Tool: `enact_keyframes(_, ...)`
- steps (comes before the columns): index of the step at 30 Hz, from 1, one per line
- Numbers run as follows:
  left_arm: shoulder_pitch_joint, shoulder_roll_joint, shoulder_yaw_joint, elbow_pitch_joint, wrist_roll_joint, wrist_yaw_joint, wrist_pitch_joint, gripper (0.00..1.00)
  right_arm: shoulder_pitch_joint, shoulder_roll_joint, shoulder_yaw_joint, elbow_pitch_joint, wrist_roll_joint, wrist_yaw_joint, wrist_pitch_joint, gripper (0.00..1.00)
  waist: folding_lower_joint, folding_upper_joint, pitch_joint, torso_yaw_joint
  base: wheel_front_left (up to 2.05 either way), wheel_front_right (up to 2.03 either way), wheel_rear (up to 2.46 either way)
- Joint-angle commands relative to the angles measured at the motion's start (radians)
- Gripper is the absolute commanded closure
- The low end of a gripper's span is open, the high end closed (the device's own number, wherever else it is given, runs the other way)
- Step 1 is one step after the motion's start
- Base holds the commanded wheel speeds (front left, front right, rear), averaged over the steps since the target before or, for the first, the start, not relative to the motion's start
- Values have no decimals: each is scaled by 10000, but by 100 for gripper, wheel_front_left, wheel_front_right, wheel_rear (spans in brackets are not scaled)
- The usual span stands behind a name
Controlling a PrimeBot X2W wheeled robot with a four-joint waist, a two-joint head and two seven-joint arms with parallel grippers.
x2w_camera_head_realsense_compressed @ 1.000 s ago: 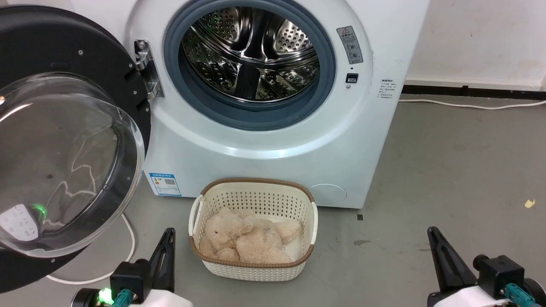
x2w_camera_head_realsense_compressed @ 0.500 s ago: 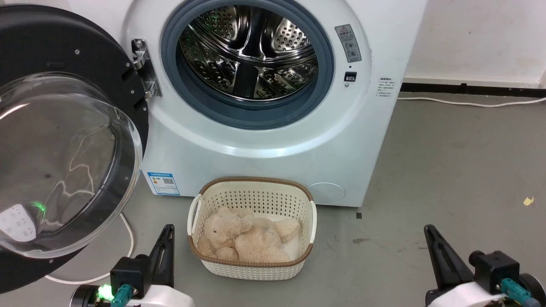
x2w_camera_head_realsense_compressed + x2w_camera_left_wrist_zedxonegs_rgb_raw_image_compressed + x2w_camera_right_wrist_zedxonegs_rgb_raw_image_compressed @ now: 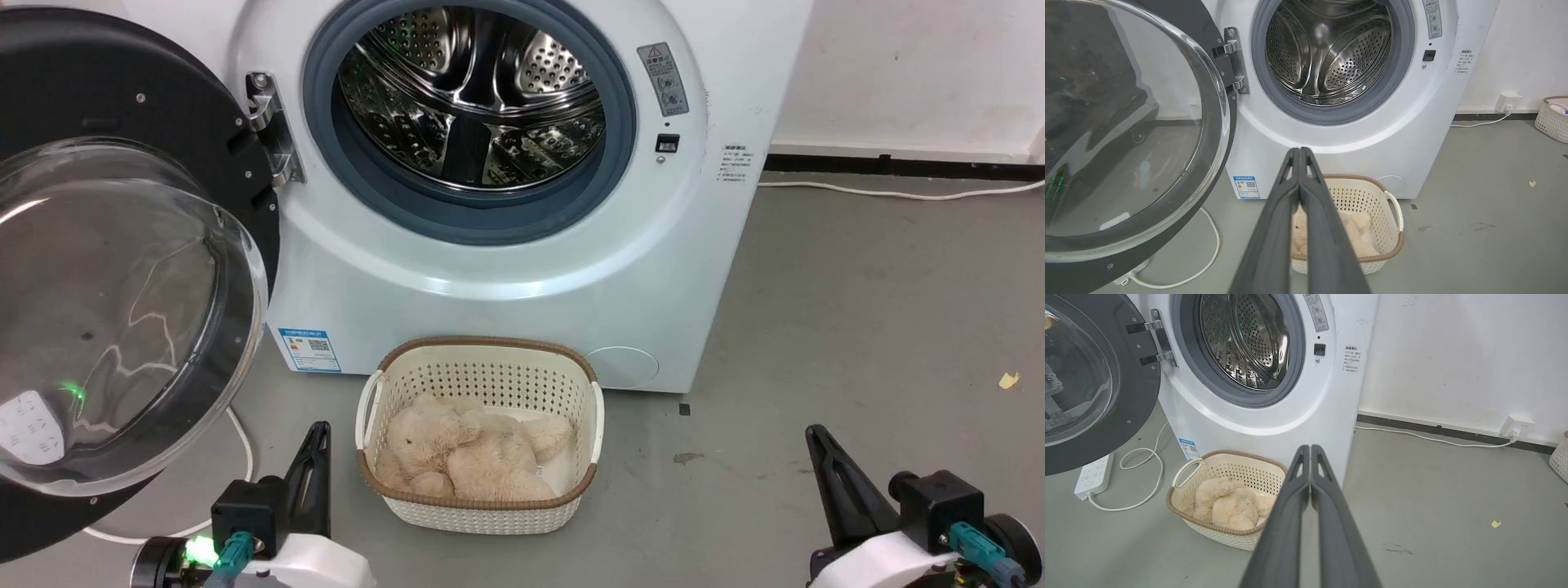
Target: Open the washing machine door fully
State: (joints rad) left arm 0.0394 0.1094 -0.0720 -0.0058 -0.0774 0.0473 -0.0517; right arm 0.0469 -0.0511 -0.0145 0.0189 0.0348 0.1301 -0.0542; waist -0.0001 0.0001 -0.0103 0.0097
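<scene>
Seen from the head, the washing machine door [image 3: 122, 310] is swung wide at the left of the white washing machine [image 3: 506, 269], which stands on a grey floor [image 3: 857, 327] against a white wall [image 3: 914, 73]. A blue label [image 3: 309, 349] is stuck low on the front, its print too small to be read. The left gripper [image 3: 320, 429] and right gripper [image 3: 813, 433] are held low, apart from the door. In the left wrist view, the fingers are pressed together above a cream basket [image 3: 1355, 178]. In the right wrist view, the fingers are likewise pressed together, and a power strip [image 3: 1094, 475] lies near the door.
</scene>
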Motion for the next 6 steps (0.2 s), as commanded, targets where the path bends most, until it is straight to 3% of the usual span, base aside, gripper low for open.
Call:
enact_keyframes(1,-156,-70,105,29,119,-87,64,100,-191,7,27,-81,-68,5,47,100,1,-1,6,-6,0,0,0)
enact_keyframes(6,-198,-163,215,34,236,-156,145,100,-241,7,48,-101,-118,5,135,100,1,-1,23,-22,0,0,0)
